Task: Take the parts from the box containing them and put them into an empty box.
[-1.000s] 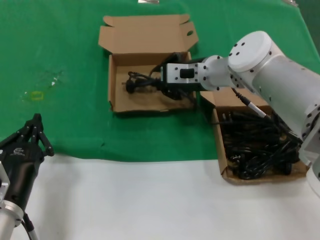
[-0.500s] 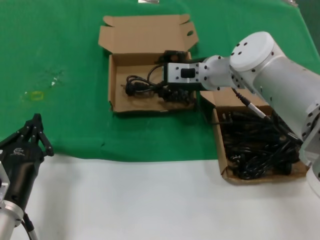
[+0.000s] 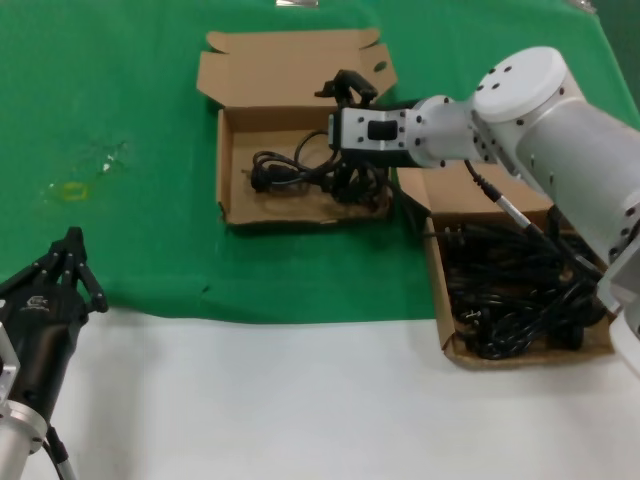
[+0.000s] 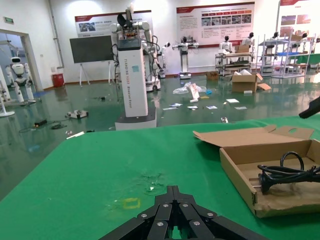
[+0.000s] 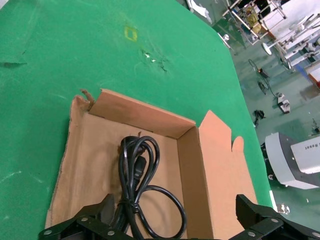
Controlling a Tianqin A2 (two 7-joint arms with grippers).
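My right gripper (image 3: 347, 88) is open and empty, raised over the back right part of the left cardboard box (image 3: 290, 70). One bundled black cord (image 3: 290, 170) lies on that box's floor. The right wrist view shows the same cord (image 5: 137, 180) tied in a loop inside the box (image 5: 95, 145), below and between the gripper's (image 5: 174, 202) spread fingers (image 5: 102, 210). The right cardboard box (image 3: 437, 290) holds a heap of several black cords (image 3: 510, 290). My left gripper (image 3: 70, 262) is shut and parked at the near left.
Both boxes sit on a green cloth (image 3: 120, 120); a white table strip (image 3: 300, 400) runs along the front. The left box's lid (image 4: 250, 135) lies open behind it. A small yellow mark (image 3: 73, 190) is on the cloth at the left.
My right gripper has opened and risen a little at the left box, leaving the cord bundle lying on the box floor. The left arm has not moved.
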